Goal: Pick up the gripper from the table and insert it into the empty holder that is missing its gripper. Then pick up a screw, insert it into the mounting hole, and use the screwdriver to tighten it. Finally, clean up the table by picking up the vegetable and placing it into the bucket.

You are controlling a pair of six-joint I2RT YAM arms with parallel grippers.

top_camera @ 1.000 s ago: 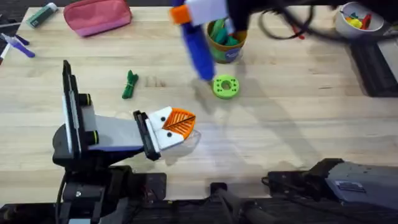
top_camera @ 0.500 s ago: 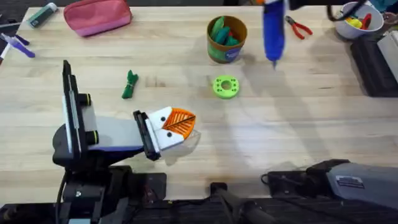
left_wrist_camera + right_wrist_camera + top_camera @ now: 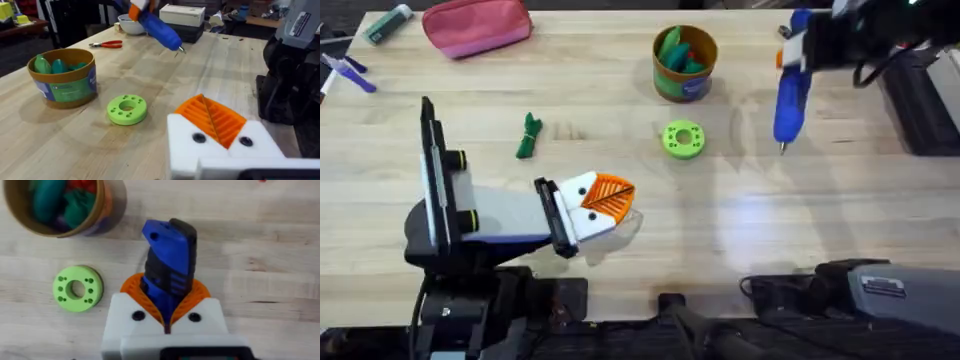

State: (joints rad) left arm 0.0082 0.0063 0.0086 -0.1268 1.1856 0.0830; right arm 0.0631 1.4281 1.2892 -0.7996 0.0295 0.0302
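Note:
My right gripper is shut on the blue screwdriver at the back right of the table, with the silver tip pointing down just above the wood. In the right wrist view the screwdriver stands between the orange pads. My left gripper rests shut at the front left, its orange ribbed pads seated in white holders. The dark green vegetable lies on the wood beyond it. The gold-brown bucket stands at the back centre with green items inside. No loose screw can be made out.
A lime-green ring disc lies in front of the bucket. A pink pouch and pens lie at the back left. Red-handled pliers and a white bowl sit at the back right, and a black mat is along the right edge.
The right arm has carried the screwdriver from over the bucket and disc across to the right side of the table and lowered its tip. The left arm has not moved.

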